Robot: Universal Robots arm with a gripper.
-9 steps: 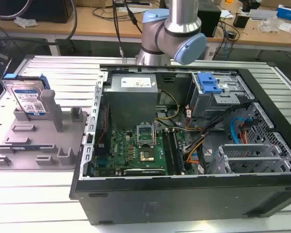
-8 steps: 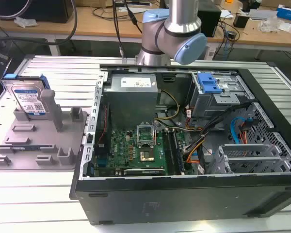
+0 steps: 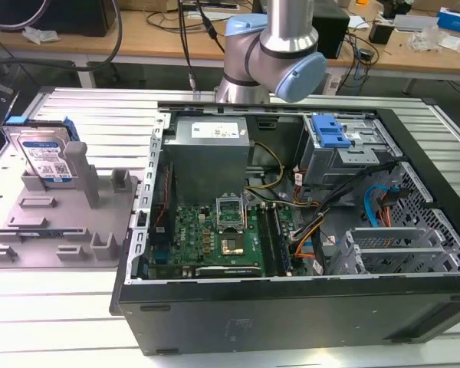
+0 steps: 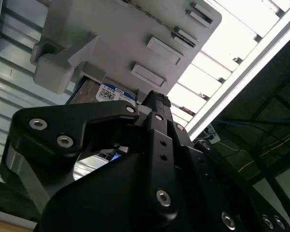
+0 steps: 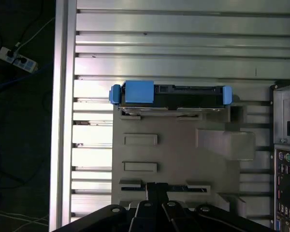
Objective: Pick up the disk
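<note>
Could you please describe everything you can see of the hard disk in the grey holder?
The flat rectangular silver metal disk carries a white-and-blue label on its face and blue plastic rails along two sides. It stands on edge, leaning back slightly, in a slot of the grey plastic holder at the exterior view's left of the open black computer case. Only the holder touches it; the black end effector is apart from it.

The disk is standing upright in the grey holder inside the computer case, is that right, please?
Not quite: the disk stands upright in the grey holder, but outside the computer case, on the exterior view's left of it.
</note>
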